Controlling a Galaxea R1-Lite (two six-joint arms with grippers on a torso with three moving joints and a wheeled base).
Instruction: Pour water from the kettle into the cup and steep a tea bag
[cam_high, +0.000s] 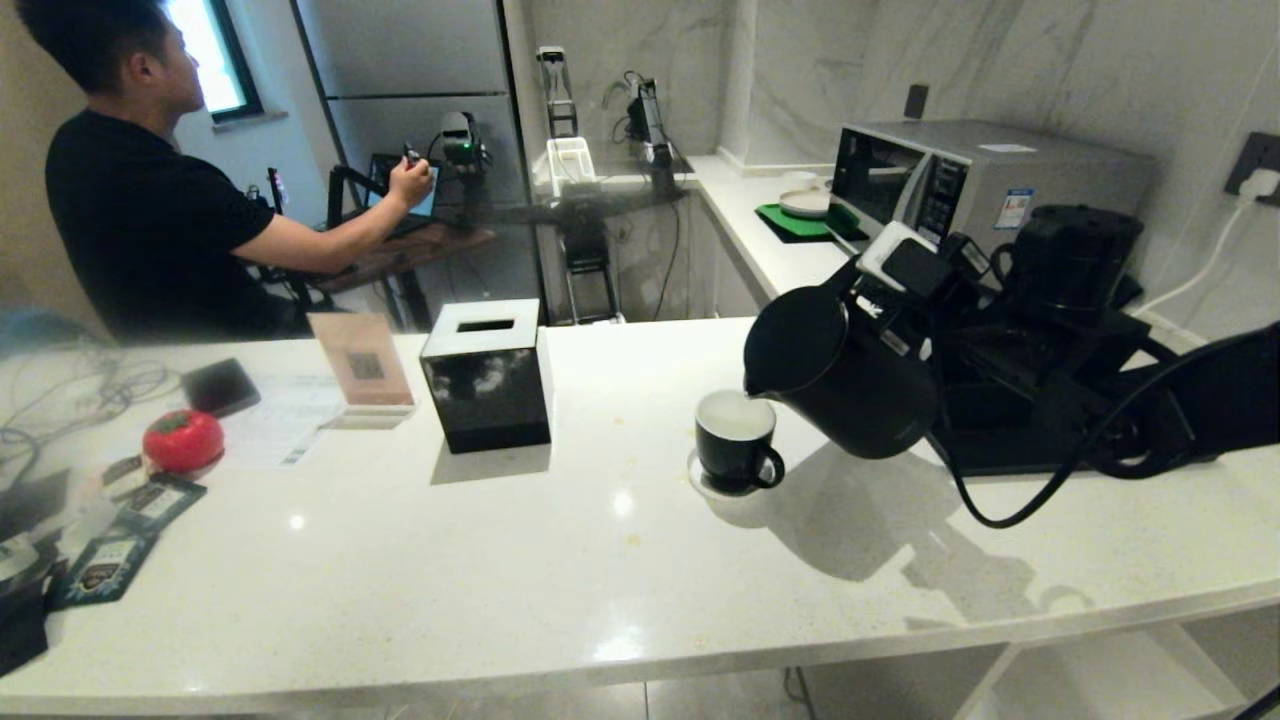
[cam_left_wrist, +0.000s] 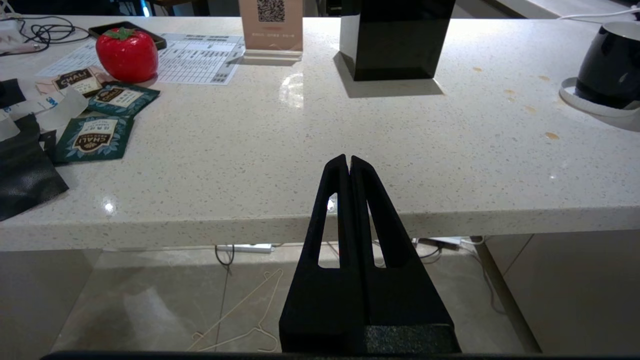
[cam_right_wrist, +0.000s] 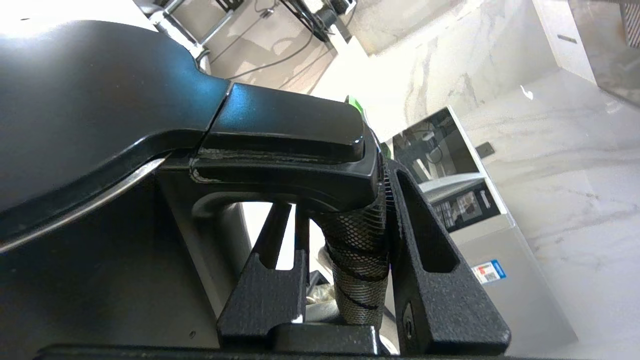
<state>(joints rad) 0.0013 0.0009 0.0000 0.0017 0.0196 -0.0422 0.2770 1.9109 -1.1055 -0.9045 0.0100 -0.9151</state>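
Kettle (cam_high: 840, 375) tipping over the cup (cam_high: 735, 440), my right tool (cam_right_wrist: 345, 240) is gripping its handle; pouring underway, tea bag packets lying left.

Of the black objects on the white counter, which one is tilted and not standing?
The matte black jug kettle, held by the right gripper, leans over the glossy black cup; cup and black box stand upright.

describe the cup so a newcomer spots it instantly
Start at the long white counter and find the black cube-shaped tissue box near its middle. To the right of that box, under the spout of the tilted black kettle, sits the cup. It is the only small glossy black mug with a white inside and loop handle.
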